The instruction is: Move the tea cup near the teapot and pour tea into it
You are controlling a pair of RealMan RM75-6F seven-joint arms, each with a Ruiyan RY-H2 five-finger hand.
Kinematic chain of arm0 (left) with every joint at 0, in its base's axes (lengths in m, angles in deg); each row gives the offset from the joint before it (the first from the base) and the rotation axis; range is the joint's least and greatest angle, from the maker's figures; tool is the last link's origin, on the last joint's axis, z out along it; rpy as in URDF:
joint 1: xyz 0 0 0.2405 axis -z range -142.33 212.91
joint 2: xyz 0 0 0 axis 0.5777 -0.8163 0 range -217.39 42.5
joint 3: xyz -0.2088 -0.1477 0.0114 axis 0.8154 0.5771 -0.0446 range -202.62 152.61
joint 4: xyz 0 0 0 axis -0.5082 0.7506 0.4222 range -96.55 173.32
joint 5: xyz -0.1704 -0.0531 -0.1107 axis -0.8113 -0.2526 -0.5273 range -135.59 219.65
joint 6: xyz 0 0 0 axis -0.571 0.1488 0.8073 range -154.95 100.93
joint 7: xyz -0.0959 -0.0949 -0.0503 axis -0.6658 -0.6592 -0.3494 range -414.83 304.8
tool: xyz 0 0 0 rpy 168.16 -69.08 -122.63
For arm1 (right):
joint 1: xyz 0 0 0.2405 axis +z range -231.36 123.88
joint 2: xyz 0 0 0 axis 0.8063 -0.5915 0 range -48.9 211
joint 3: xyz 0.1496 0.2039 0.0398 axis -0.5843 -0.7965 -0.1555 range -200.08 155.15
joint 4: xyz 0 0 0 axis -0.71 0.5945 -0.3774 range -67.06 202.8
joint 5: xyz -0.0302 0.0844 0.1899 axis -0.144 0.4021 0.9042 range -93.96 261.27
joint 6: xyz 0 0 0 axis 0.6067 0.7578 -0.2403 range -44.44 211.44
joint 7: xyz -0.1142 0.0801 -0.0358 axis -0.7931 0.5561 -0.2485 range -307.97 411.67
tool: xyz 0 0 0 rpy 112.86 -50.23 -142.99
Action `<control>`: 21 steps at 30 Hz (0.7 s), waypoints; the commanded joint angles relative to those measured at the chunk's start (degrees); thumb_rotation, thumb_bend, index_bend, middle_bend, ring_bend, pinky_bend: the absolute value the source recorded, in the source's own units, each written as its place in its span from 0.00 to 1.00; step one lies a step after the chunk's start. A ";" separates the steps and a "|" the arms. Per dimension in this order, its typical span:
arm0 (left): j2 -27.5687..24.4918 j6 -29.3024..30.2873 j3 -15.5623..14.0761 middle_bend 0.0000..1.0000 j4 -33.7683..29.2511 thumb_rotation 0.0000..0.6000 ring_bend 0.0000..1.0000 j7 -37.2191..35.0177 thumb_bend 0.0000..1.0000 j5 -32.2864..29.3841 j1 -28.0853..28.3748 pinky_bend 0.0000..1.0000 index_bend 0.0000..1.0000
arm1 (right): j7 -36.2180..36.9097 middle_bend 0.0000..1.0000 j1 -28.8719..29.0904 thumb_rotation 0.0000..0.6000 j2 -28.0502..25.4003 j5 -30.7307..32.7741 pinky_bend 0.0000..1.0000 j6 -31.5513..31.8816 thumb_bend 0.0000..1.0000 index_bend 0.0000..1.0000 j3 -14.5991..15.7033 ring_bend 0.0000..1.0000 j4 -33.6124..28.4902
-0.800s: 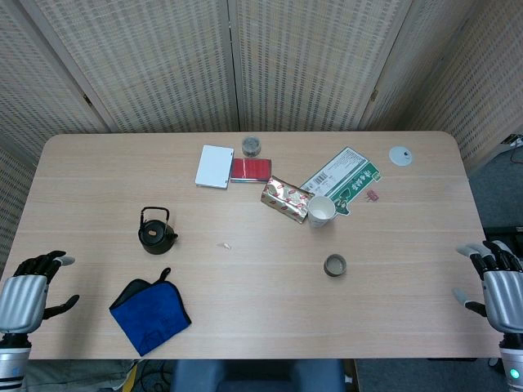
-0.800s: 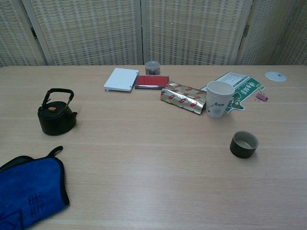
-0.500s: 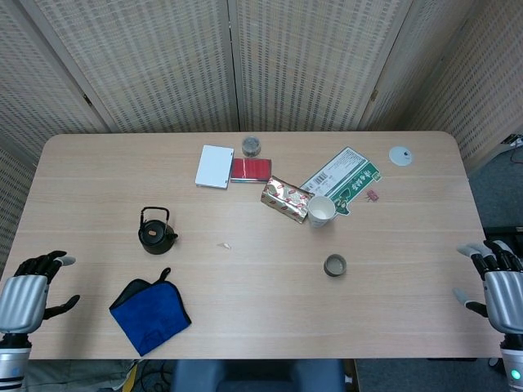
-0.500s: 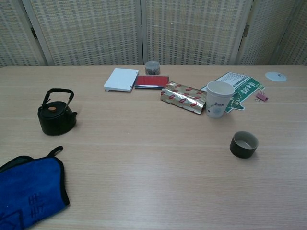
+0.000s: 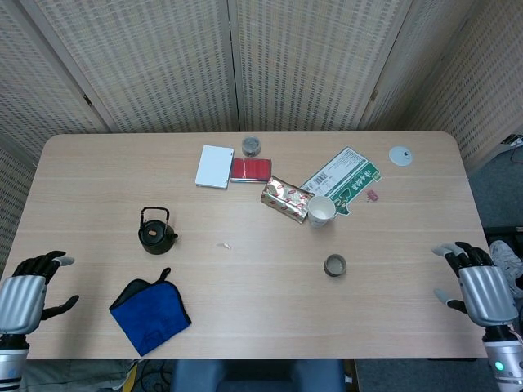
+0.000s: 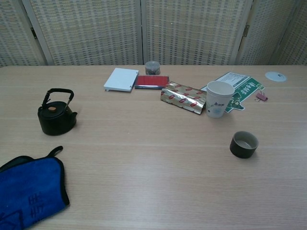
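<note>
The robot's right hand [image 5: 476, 285], fingers spread and holding nothing, hovers over the desk's [image 5: 245, 269] right edge near the front corner, while the left hand [image 5: 26, 292], likewise released with fingers apart, hovers over the desk by the front-left corner. Neither hand appears in the chest view. The dark tea cup [image 5: 334, 265] stands upright toward the front, right of the desk's middle, well apart from the right hand. The black teapot [image 5: 155, 231], handle raised, stands on the left half, well apart from the cup, with a blue cloth [image 5: 150, 313] lying near the front edge below it. Toward the back edge are a white box [image 5: 214, 166], a red case [image 5: 251, 169] just beside it and a small round tin [image 5: 251, 146]. A gold-and-red wrapped packet [image 5: 285, 198] lies near a white paper cup [image 5: 320, 211], which stands at the edge of a green-and-white carton [image 5: 347, 177] laid flat. A white disc [image 5: 400, 155] lies near the back-right corner.
</note>
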 commanded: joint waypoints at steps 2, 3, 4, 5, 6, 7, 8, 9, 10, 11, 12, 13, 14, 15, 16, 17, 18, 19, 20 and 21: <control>-0.30 0.30 -0.13 0.24 -0.18 1.00 0.26 0.04 0.15 0.09 -0.25 0.22 0.33 | -3.39 0.27 5.08 1.00 1.02 -1.03 0.25 -7.03 0.06 0.30 -0.03 0.18 -0.97; -0.38 0.36 -0.15 0.24 -0.23 1.00 0.26 0.03 0.15 0.06 -0.33 0.22 0.33 | -3.66 0.27 6.02 1.00 1.35 -1.09 0.25 -8.37 0.06 0.30 -0.10 0.18 -1.03; -0.43 0.43 -0.15 0.24 -0.27 1.00 0.26 0.01 0.15 -0.01 -0.40 0.22 0.33 | -3.93 0.27 6.96 1.00 1.72 -1.06 0.25 -9.75 0.06 0.30 -0.18 0.18 -1.06; -0.49 0.48 -0.17 0.24 -0.32 1.00 0.26 -0.01 0.15 -0.05 -0.47 0.22 0.33 | -4.27 0.27 7.91 1.00 2.08 -0.94 0.25 -11.17 0.06 0.30 -0.27 0.18 -1.08; -0.55 0.55 -0.20 0.24 -0.39 1.00 0.26 -0.02 0.15 -0.08 -0.56 0.22 0.34 | -4.77 0.28 9.18 1.00 2.68 -0.77 0.26 -13.00 0.06 0.30 -0.42 0.18 -1.03; -0.59 0.60 -0.24 0.24 -0.43 1.00 0.26 -0.02 0.15 -0.07 -0.61 0.22 0.34 | -5.05 0.28 10.10 1.00 3.22 -0.61 0.26 -14.31 0.06 0.30 -0.54 0.18 -0.91; -0.63 0.66 -0.29 0.24 -0.48 1.00 0.26 -0.06 0.15 -0.04 -0.69 0.22 0.34 | -5.38 0.28 11.26 1.00 3.95 -0.28 0.26 -16.00 0.06 0.30 -0.68 0.18 -0.74; -0.65 0.70 -0.32 0.24 -0.50 1.00 0.26 -0.06 0.15 -0.03 -0.74 0.22 0.34 | -5.62 0.28 12.13 1.00 4.55 -0.02 0.26 -17.20 0.06 0.30 -0.83 0.18 -0.54; -0.67 0.73 -0.35 0.24 -0.50 1.00 0.26 -0.08 0.15 -0.02 -0.79 0.22 0.34 | -5.80 0.28 12.95 1.00 5.17 0.26 0.26 -18.30 0.06 0.30 -0.99 0.18 -0.26; -0.69 0.77 -0.37 0.24 -0.50 1.00 0.26 -0.10 0.15 -0.02 -0.83 0.22 0.34 | -6.01 0.28 13.72 1.00 5.78 0.60 0.26 -19.37 0.06 0.30 -1.13 0.18 0.06; -0.75 0.83 -0.40 0.24 -0.51 1.00 0.26 -0.19 0.15 -0.01 -0.91 0.22 0.34 | -6.25 0.29 14.72 1.00 6.59 1.09 0.26 -20.74 0.06 0.30 -1.31 0.18 0.50; -0.79 0.85 -0.41 0.24 -0.52 1.00 0.26 -0.21 0.15 -0.05 -0.96 0.22 0.34 | -6.32 0.29 15.42 1.00 7.21 1.57 0.26 -21.70 0.06 0.30 -1.49 0.18 0.84; -0.80 0.88 -0.39 0.24 -0.49 1.00 0.26 -0.22 0.15 -0.14 -1.02 0.21 0.35 | -6.43 0.29 16.31 1.00 7.98 2.30 0.26 -22.94 0.06 0.30 -1.76 0.18 1.25; -0.81 0.88 -0.38 0.24 -0.44 1.00 0.26 -0.20 0.15 -0.21 -1.05 0.20 0.36 | -6.61 0.29 17.00 1.00 8.48 2.78 0.26 -23.88 0.06 0.30 -1.91 0.18 1.56; -0.81 0.86 -0.39 0.24 -0.39 1.00 0.26 -0.20 0.15 -0.26 -1.08 0.20 0.36 | -6.81 0.29 17.67 1.00 8.97 3.28 0.26 -24.78 0.06 0.30 -2.08 0.18 1.92; -0.81 0.84 -0.41 0.24 -0.33 1.00 0.26 -0.26 0.15 -0.28 -1.11 0.19 0.37 | -7.11 0.29 18.50 1.00 9.65 4.02 0.26 -25.88 0.06 0.30 -2.32 0.18 2.45; -0.80 0.81 -0.43 0.24 -0.28 1.00 0.26 -0.36 0.15 -0.29 -1.12 0.19 0.37 | -7.42 0.29 19.10 1.00 10.16 4.59 0.27 -26.68 0.06 0.30 -2.46 0.19 2.84; -0.79 0.78 -0.44 0.24 -0.22 1.00 0.26 -0.45 0.15 -0.30 -1.14 0.19 0.38 | -7.74 0.29 19.64 1.00 10.63 5.19 0.27 -27.42 0.06 0.30 -2.61 0.19 3.20; -0.78 0.78 -0.47 0.24 -0.14 1.00 0.26 -0.54 0.15 -0.31 -1.18 0.18 0.38 | -8.17 0.30 20.31 1.00 11.26 5.95 0.27 -28.26 0.06 0.30 -2.78 0.19 3.65; -0.77 0.80 -0.49 0.24 -0.06 1.00 0.26 -0.59 0.15 -0.30 -1.21 0.18 0.38 | -8.48 0.30 20.78 1.00 11.71 6.47 0.27 -28.84 0.06 0.30 -2.88 0.19 3.98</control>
